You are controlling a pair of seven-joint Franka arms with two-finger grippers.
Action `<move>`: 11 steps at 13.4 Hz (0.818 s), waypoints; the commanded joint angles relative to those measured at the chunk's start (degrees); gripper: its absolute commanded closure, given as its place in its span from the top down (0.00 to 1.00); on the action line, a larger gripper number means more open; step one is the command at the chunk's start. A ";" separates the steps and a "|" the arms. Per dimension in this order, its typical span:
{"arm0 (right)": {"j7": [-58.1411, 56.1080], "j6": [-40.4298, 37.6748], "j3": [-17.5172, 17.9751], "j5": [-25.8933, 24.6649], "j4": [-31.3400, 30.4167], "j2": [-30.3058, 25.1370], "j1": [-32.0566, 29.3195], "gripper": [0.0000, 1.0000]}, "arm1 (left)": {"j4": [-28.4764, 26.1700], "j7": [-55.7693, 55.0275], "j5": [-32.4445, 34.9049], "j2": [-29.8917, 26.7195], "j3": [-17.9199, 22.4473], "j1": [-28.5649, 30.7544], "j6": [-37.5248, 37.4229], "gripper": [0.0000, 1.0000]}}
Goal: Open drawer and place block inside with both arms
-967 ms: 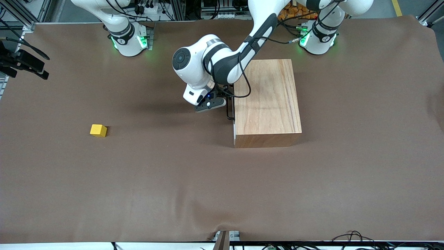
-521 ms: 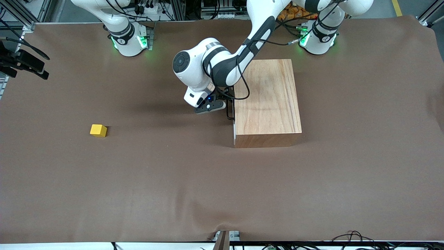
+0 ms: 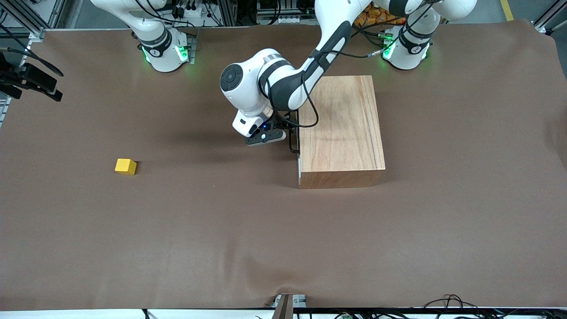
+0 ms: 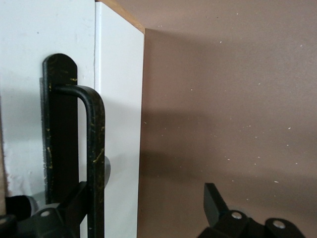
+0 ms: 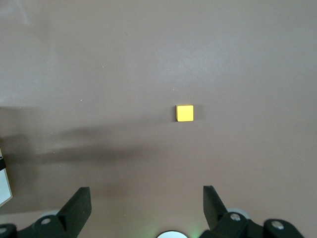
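Observation:
The light-wood box (image 3: 341,128) stands in the middle of the table, its drawer shut. The drawer's white front panel (image 4: 119,99) faces the right arm's end of the table and carries a black bar handle (image 4: 95,148), which also shows in the front view (image 3: 293,144). My left gripper (image 3: 287,131) is at that handle and open (image 4: 144,191). The bar stands between its fingers, close against one of them. The yellow block (image 3: 126,166) lies on the mat toward the right arm's end. My right gripper (image 5: 146,191) is open and empty, high above the mat, with the block (image 5: 184,113) below it.
The brown mat (image 3: 221,230) covers the whole table. The two arm bases (image 3: 164,51) glow green along the edge farthest from the front camera. My black right gripper juts in at the right arm's end.
My left arm's wrist has shifted slightly at the handle. The box, the drawer and the block have not moved.

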 commanded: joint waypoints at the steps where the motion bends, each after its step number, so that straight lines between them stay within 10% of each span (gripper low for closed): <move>1: -0.50 0.22 0.52 0.12 -1.22 -1.12 -0.73 1.00 | 1.36 0.51 1.02 0.66 0.36 -0.42 1.83 1.00; 11: -0.50 0.14 0.52 0.12 -1.31 -1.12 -0.91 1.00 | 1.53 0.07 0.58 0.57 -1.65 -0.51 6.92 1.00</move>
